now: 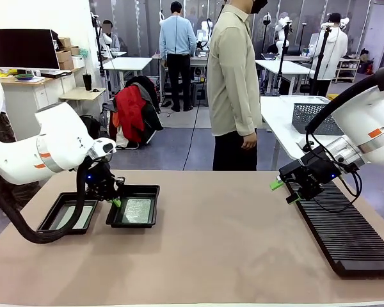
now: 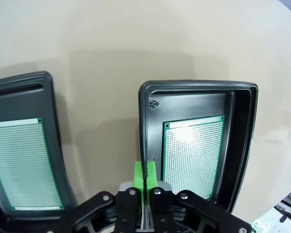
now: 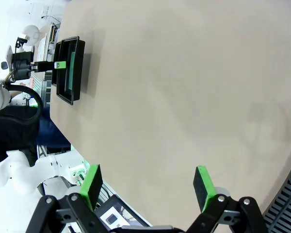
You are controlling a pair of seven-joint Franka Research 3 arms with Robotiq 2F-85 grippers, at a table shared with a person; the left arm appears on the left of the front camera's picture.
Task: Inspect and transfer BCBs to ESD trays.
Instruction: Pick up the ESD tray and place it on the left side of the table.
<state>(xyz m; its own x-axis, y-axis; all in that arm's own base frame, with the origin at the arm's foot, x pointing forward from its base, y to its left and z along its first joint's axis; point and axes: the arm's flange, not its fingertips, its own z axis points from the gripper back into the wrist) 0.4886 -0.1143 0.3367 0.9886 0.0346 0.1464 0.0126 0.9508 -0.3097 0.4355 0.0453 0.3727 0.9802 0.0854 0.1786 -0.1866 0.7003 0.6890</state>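
Left hand (image 2: 145,175) closed on near tray (image 2: 199,145) rim; BCB (image 2: 191,153) on that tray's floor at hand's 1 o'clock. Right hand (image 3: 148,182) spread above surface (image 3: 184,97).

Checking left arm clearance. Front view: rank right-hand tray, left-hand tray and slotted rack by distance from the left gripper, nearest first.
1. Right-hand ESD tray: the shut left gripper sits at its left rim; a BCB lies inside.
2. Left-hand ESD tray: just to the gripper's left, also holding a board.
3. Slotted rack: far across the table, at the right edge under the open right gripper.
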